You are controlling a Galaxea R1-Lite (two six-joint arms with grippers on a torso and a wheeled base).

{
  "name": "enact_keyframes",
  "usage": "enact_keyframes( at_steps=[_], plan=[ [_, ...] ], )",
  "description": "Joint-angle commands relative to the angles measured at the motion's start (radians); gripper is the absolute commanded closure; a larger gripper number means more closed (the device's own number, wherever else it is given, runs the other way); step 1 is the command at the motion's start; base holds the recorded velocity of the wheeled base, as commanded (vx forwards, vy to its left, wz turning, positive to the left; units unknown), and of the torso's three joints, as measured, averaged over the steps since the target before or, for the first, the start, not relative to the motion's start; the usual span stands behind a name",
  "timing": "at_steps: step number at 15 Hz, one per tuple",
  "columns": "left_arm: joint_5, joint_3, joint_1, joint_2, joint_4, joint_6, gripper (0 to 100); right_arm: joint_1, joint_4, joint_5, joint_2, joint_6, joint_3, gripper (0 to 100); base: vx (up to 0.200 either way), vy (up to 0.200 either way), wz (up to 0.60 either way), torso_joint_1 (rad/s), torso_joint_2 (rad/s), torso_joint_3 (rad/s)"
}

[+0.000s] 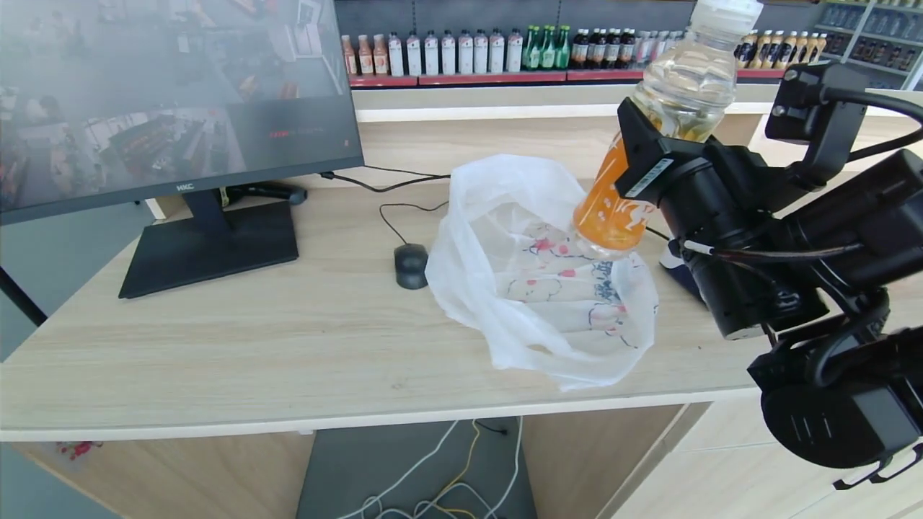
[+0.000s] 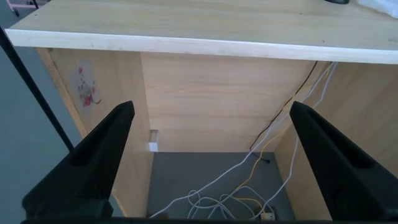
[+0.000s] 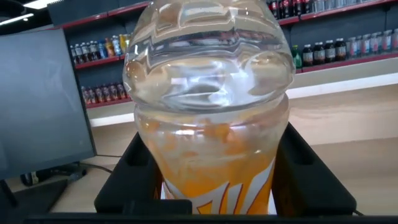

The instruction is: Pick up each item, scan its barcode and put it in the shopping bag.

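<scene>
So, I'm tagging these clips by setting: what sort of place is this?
Most likely a small shop's checkout counter: rows of bottled drinks line the shelves behind, a monitor and a plastic shopping bag sit on it, and the right gripper holds a drink bottle.

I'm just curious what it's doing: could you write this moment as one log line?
right gripper: shut on bottle | bottle: held up near bag on counter | left gripper: open, low, facing under counter
</scene>
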Motion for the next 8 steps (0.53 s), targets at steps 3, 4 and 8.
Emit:
enact_keyframes(
  at_steps=[3, 4, 8],
  plan=[
    [-0.001, 0.000, 0.000, 0.000, -0.001, 0.001, 0, 0.009, -0.001, 0.001, -0.001, -0.002, 0.017, 100, 0.000, 0.000, 0.00, 0.000, 0.00, 0.000],
    [0.000, 0.000, 0.000, 0.000, -0.001, 0.001, 0, 0.009, -0.001, 0.002, 0.004, 0.001, 0.019, 100, 0.000, 0.000, 0.00, 0.000, 0.00, 0.000],
    [0.000, 0.000, 0.000, 0.000, -0.001, 0.001, 0, 0.009, -0.001, 0.008, 0.007, -0.008, 0.045, 100, 0.000, 0.000, 0.00, 0.000, 0.00, 0.000]
  ],
)
